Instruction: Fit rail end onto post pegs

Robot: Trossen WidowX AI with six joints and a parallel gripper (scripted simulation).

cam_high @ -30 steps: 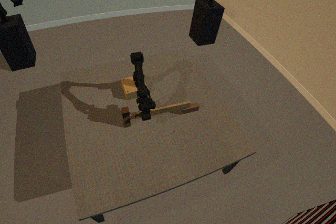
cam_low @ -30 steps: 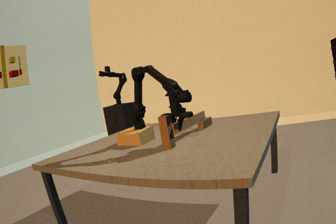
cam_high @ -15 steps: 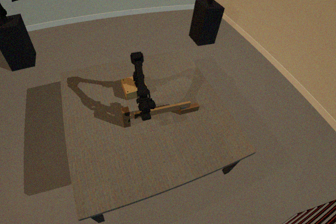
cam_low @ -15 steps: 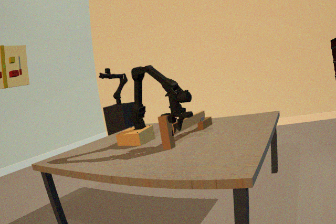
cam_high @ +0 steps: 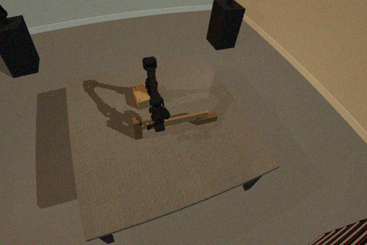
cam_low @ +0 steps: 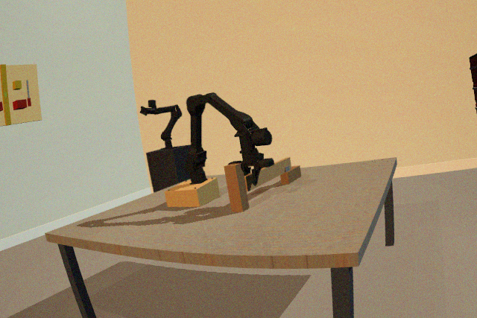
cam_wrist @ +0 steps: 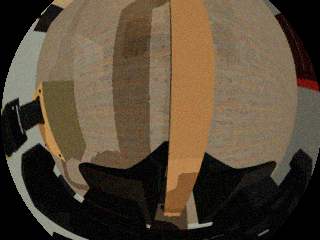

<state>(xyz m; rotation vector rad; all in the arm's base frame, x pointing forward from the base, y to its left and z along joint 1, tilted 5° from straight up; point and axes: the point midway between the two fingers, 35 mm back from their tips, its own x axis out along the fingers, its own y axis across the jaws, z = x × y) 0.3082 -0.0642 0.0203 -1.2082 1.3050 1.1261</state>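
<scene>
The long wooden rail [cam_high: 189, 117] [cam_low: 274, 169] [cam_wrist: 192, 85] has its far end at the bracket on the footboard block [cam_high: 209, 120] [cam_low: 291, 175]. My gripper [cam_high: 156, 126] [cam_low: 252, 185] [cam_wrist: 176, 145] is shut on the rail close to its near end. The near end is held above the table, and its shadow lies apart from it in the wrist view. The short wooden post [cam_high: 137, 120] [cam_low: 235, 188] stands upright just beyond that end. A small gap shows between post and rail in the top view. The pegs and the rail's holes cannot be made out clearly.
The arm stands on a light wooden base block [cam_high: 140, 95] [cam_low: 182, 197] [cam_wrist: 65, 117], behind and to one side of the post. All of this is on the table [cam_high: 166, 177] [cam_low: 300, 226]. Two more arms on dark pedestals [cam_high: 225, 26] [cam_high: 20, 49] stand away from the table.
</scene>
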